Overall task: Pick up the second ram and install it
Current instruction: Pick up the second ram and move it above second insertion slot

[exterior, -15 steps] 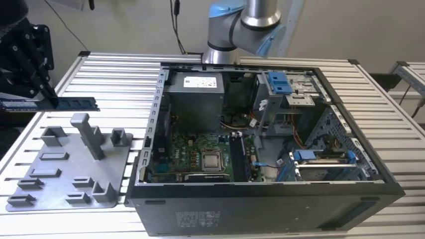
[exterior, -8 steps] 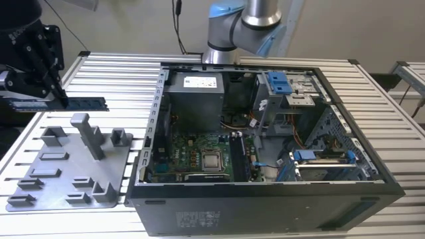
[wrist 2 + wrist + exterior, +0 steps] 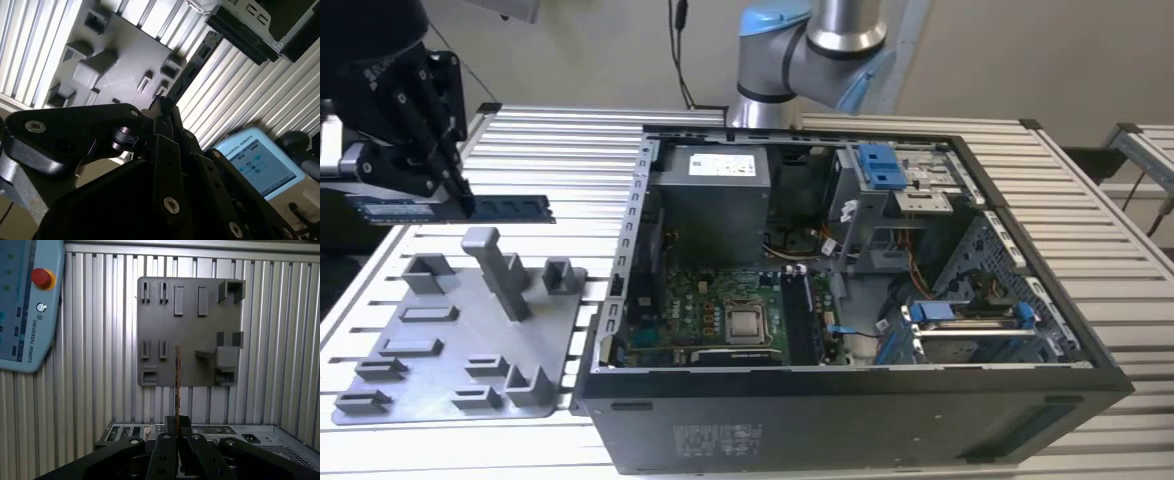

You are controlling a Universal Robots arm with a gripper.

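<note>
The second ram point(image 3: 507, 208) is a long, flat, dark stick held level in the air above the slatted table, at the exterior view's left. My gripper point(image 3: 454, 200) is shut on it near its middle, well above the grey fixture tray point(image 3: 454, 330). In the second wrist view the stick point(image 3: 192, 70) juts out from between the fingers point(image 3: 162, 107) towards the computer case's edge. The first wrist view shows it edge-on point(image 3: 177, 375) over the tray point(image 3: 190, 325). The open computer case point(image 3: 854, 280) lies to the exterior view's right, with its motherboard point(image 3: 720, 310) exposed.
A teach pendant point(image 3: 25, 305) lies on the slatted table beside the tray, also seen in the second wrist view point(image 3: 260, 162). The tray carries upright grey blocks point(image 3: 500, 270). Inside the case are a grey power supply point(image 3: 714, 200) and blue drive brackets point(image 3: 881, 165).
</note>
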